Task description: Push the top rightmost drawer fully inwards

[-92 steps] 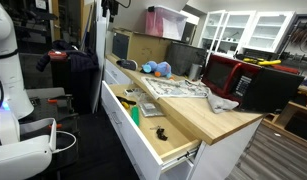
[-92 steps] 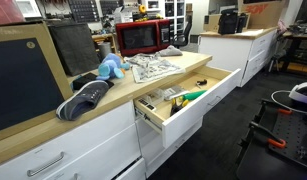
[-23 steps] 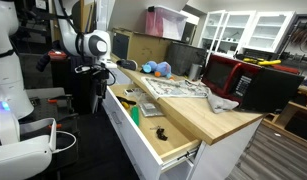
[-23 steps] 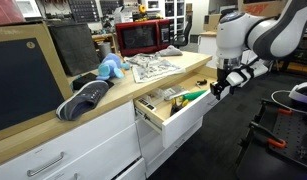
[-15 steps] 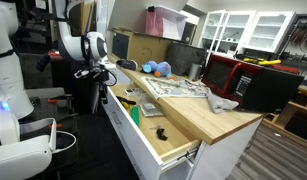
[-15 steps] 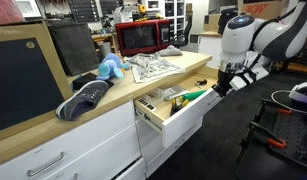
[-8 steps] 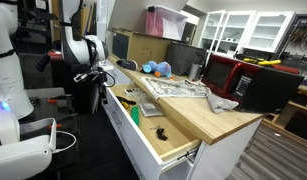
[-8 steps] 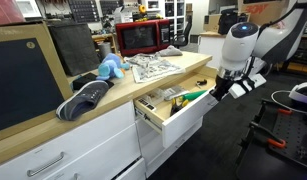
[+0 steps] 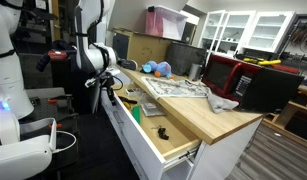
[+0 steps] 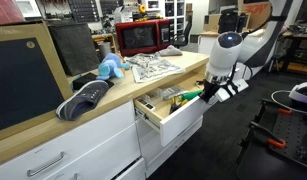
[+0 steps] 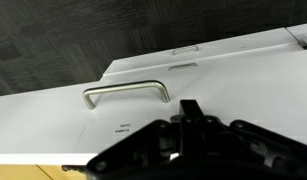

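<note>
Clenched claw at the open drawer under the wooden countertop

The top rightmost drawer (image 10: 185, 122), shallow, with a flat white front and a pale interior holding small odds and ends, stands pulled out below the butcher-block countertop (image 10: 133, 88). The black gripper (image 10: 207, 93) hangs just off the countertop's edge beside the drawer front, fingertips pinched together on nothing. A brushed-metal bar handle (image 11: 126, 92) sits on a smooth white panel. On the countertop are a glossy red microwave (image 10: 143, 37), a blue plush toy (image 10: 111, 67) and newspaper (image 10: 153, 67). Dark carpet (image 11: 53, 40) lies below.
</note>
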